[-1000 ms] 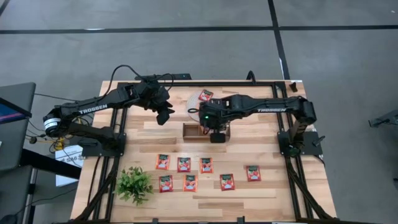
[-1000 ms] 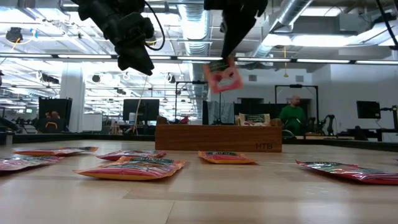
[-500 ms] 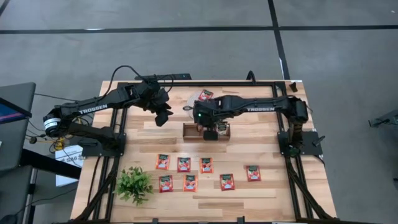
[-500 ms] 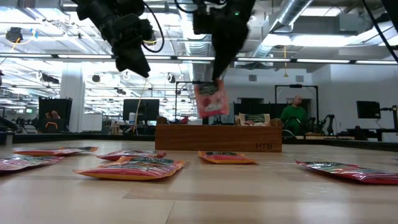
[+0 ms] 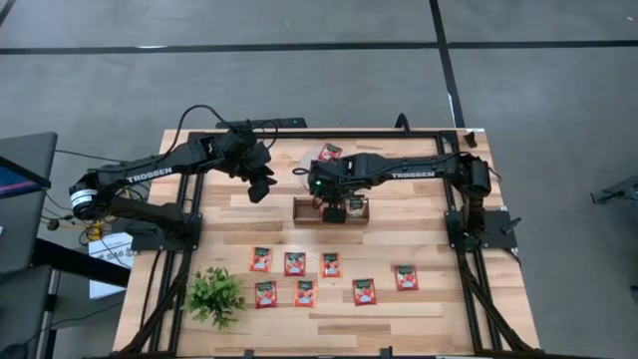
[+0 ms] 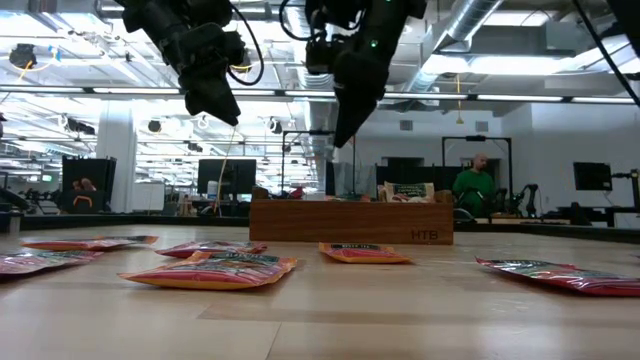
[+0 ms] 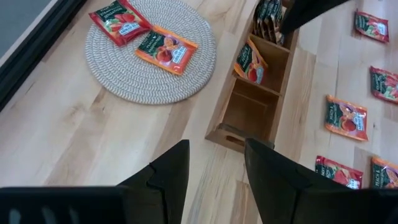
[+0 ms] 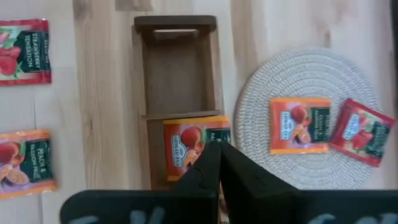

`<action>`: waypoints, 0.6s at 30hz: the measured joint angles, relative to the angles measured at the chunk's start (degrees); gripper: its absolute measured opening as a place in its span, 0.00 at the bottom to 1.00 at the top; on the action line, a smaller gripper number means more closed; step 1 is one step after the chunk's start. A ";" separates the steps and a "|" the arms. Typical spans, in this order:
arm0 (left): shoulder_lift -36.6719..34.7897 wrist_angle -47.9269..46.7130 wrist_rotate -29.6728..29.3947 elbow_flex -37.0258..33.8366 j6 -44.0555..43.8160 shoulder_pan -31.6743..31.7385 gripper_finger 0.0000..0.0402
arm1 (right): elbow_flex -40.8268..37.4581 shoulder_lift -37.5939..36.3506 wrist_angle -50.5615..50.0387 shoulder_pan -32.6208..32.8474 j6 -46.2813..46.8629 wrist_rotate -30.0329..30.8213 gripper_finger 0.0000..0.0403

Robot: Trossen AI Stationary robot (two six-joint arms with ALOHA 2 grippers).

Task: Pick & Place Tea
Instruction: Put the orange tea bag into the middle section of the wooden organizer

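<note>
Since 1 second ago the right gripper (image 6: 338, 135) has lowered its sachet over the tray's middle compartment, and the sachet no longer hangs under it in the low view. That orange sachet (image 8: 193, 149) now leans in the middle compartment of the wooden tray (image 5: 303, 212), with the right fingers (image 8: 208, 171) pressed together just above it and holding nothing.

The left gripper (image 5: 261, 185) hovers over the table beside the tray's left end, its fingers (image 7: 171, 171) apart and empty.

On the round mat (image 7: 118, 71) lie 2 more sachets, and 7 lie in 2 rows on the table (image 5: 439, 309) near the plant (image 5: 215, 294).

The risk, as I judge it, is the leaning sachet: if the right gripper lifts off at an angle, its tips could catch the sachet's top edge and flip it out. The sachets already standing in the far compartment (image 7: 268, 15) sit close to that arm and could be knocked too.
</note>
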 joint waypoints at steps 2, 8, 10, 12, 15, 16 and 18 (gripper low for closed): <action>0.00 0.00 0.01 0.00 0.00 0.00 0.37 | -0.01 0.15 -0.61 0.00 -0.06 -0.10 0.00; 0.00 0.00 -0.01 0.00 0.00 -0.02 0.37 | 0.04 0.15 -0.18 0.04 -0.48 0.39 0.00; 0.00 0.02 0.02 0.00 0.00 0.00 0.37 | 0.04 0.03 -0.44 0.04 -0.48 1.21 0.00; 0.00 0.02 0.02 0.00 -0.02 0.00 0.37 | -0.01 -1.00 -1.56 0.15 -0.60 1.88 0.00; 0.00 -0.06 0.54 0.00 -0.07 -0.02 0.37 | -0.01 -4.62 -4.28 1.32 -1.97 1.36 0.00; 0.00 -0.05 1.17 0.00 -0.10 0.00 0.37 | -0.01 -6.06 -5.18 1.85 -3.05 0.58 0.00; 0.00 -0.24 2.43 0.00 -0.20 -0.03 0.37 | 0.04 -9.12 -7.62 2.69 -4.77 -4.01 0.00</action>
